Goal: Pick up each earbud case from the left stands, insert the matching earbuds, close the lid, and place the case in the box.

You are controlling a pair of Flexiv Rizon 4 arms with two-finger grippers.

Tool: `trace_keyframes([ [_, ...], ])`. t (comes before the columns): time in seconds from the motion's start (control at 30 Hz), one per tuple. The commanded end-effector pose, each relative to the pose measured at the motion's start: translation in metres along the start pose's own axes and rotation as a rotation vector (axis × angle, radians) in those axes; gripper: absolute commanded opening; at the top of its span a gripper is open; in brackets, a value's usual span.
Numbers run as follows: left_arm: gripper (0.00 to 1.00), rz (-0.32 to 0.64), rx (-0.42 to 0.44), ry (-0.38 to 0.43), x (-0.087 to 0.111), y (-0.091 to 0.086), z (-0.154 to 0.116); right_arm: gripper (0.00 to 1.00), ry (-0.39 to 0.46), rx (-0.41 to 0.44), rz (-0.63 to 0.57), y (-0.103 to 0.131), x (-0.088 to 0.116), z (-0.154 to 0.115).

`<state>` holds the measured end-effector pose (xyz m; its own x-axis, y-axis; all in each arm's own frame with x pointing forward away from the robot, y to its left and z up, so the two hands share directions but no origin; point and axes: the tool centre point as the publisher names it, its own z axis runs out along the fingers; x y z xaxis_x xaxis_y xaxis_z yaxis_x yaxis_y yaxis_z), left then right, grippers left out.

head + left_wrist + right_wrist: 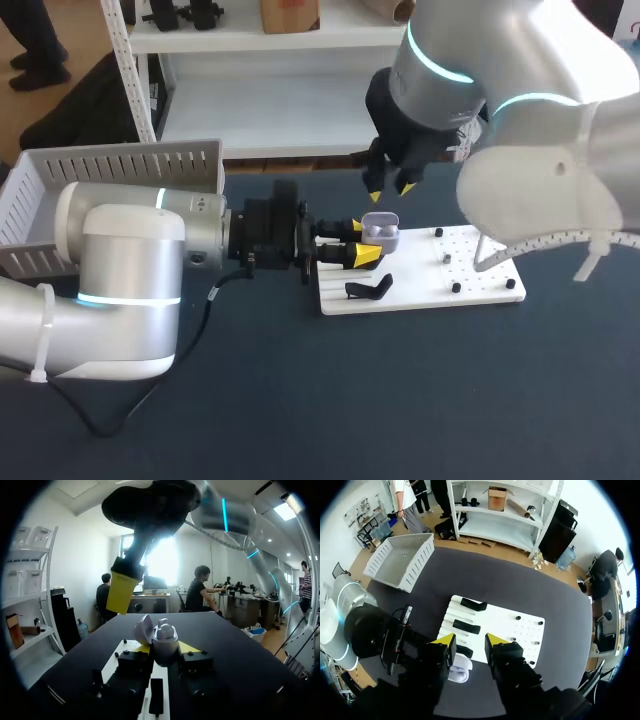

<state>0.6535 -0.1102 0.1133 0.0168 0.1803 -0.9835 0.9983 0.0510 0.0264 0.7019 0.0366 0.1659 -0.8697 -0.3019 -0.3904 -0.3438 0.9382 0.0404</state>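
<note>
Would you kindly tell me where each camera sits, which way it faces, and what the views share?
Head view: fixed above and behind, looking down on the table; shows the left gripper shut on the earbud case, the right gripper above it.
Left wrist view: on the left wrist, looking level along its fingers past the case; the right arm's fingertip hangs ahead.
Right wrist view: on the right wrist, looking down at a slant between open fingers at the white board.
Shared: all three show the case.
</note>
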Motion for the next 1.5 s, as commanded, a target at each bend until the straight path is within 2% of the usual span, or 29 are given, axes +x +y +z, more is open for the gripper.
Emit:
trace_keyframes([
  [0.03,0.00,0.002,-0.006,-0.003,0.000,-0.001,0.000,0.37,0.011,0.020,0.009,-0.001,-0.007,0.014],
  [0.4,0.00,0.002,-0.006,-0.003,0.000,-0.001,0.000,0.36,0.064,0.056,0.010,-0.013,0.006,0.022],
  [0.67,0.00,0.002,-0.006,-0.003,0.000,-0.001,0.000,0.36,0.078,0.041,0.035,-0.005,0.025,0.017],
  [1.07,0.00,0.002,-0.006,-0.003,0.000,-0.001,0.000,0.36,0.071,0.012,0.091,0.003,0.042,0.005],
  [1.17,0.00,0.002,-0.006,-0.003,0.000,-0.001,0.000,0.38,0.054,0.015,0.121,-0.004,0.041,-0.001],
  [1.33,0.00,0.002,-0.006,-0.003,0.000,-0.001,0.000,0.38,0.023,0.022,0.199,-0.029,0.041,-0.009],
  [1.5,0.00,0.002,-0.006,-0.003,0.000,-0.001,0.000,0.39,0.000,0.045,0.258,-0.054,0.050,-0.011],
])
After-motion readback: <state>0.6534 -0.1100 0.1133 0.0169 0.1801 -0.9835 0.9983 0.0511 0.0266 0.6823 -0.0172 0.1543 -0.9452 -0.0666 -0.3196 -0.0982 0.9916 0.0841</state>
